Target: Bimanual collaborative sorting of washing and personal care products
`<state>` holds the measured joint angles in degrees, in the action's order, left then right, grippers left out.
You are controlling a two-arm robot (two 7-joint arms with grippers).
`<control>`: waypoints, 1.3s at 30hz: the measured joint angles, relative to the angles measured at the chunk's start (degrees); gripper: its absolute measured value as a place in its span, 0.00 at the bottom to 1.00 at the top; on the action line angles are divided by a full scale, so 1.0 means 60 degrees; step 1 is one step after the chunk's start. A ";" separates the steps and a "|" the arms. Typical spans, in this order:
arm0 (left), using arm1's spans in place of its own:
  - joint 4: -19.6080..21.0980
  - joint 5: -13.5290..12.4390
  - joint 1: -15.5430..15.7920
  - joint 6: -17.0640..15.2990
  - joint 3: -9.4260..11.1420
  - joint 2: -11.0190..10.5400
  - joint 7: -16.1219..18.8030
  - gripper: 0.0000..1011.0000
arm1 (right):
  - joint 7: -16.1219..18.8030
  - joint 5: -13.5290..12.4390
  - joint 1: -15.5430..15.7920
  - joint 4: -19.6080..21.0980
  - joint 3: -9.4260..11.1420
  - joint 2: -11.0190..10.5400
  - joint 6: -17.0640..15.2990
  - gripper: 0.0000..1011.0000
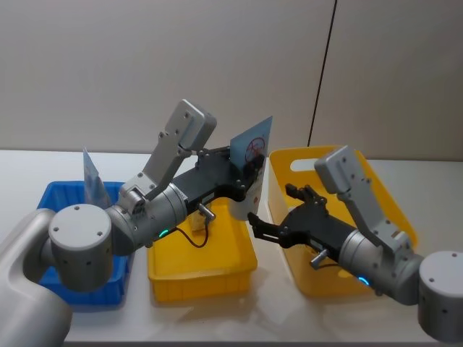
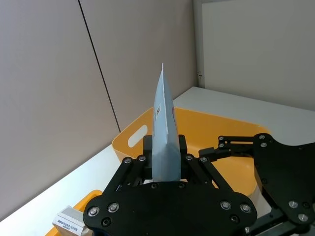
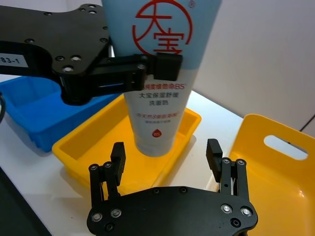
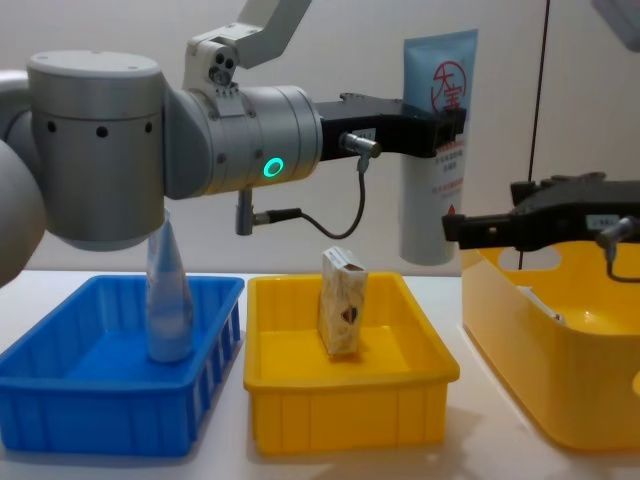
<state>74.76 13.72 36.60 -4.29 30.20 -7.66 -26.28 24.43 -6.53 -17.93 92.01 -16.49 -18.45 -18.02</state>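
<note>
**Surface.** White table [image 1: 434, 181], matt, running to the back wall.

**Room.** Wall [image 1: 181, 58] of plain grey-beige panels. A dark vertical seam [image 1: 323, 72] divides them behind the right-hand bin.

**Containers, robot's left to right.**
- Blue bin [image 4: 100, 400], ribbed sides.
- Yellow tray [image 4: 350, 420], low, in the middle, just beside the blue bin.
- Large yellow bin [image 4: 520, 380], deeper, with a handle slot in its far wall.

**Products.**
- Held tube [image 4: 438, 150]: pale blue-white with a red ring emblem. It is upright in the air, crimped flat end up and cap end down. It hangs over the far right corner of the yellow tray, close to the large yellow bin and clear of the table.
- Second tube [image 4: 168, 300]: stands cap-down in the blue bin, crimped end up, tilted slightly.
- Cream box [image 4: 342, 315]: stands on end in the yellow tray and carries a dark emblem.

**Grippers.**
- Left gripper [image 4: 450, 125]: reaches across above the yellow tray. Its black fingers [image 3: 162, 66] are clamped on the upper half of the held tube, over the lower part of the emblem.
- Right gripper [image 3: 165, 148]: raised over the near left edge of the large yellow bin and pointed at the held tube. Its fingers are spread wide and hold nothing. In the right wrist view the cap end stands just beyond the fingertips, centred in the gap. They do not touch it.
</note>
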 joint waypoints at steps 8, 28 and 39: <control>-0.0001 -0.0001 0.0002 0.0000 0.0000 0.0000 0.0000 0.23 | 0.0075 -0.0016 -0.0266 -0.0318 -0.0203 0.0092 0.0108 0.99; 0.0000 -0.0001 0.0002 0.0000 -0.0001 -0.0001 0.0000 0.23 | -0.0055 -0.0103 -0.1307 -0.1794 -0.0584 0.0689 0.0352 0.99; 0.0000 -0.0001 0.0002 0.0000 -0.0001 -0.0001 0.0001 0.23 | 0.0234 -0.0360 -0.1766 -0.2468 -0.0746 0.0928 0.0405 0.90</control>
<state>74.76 13.72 36.62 -4.29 30.19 -7.67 -26.27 25.83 -8.68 -28.53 77.21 -20.97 -12.88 -15.59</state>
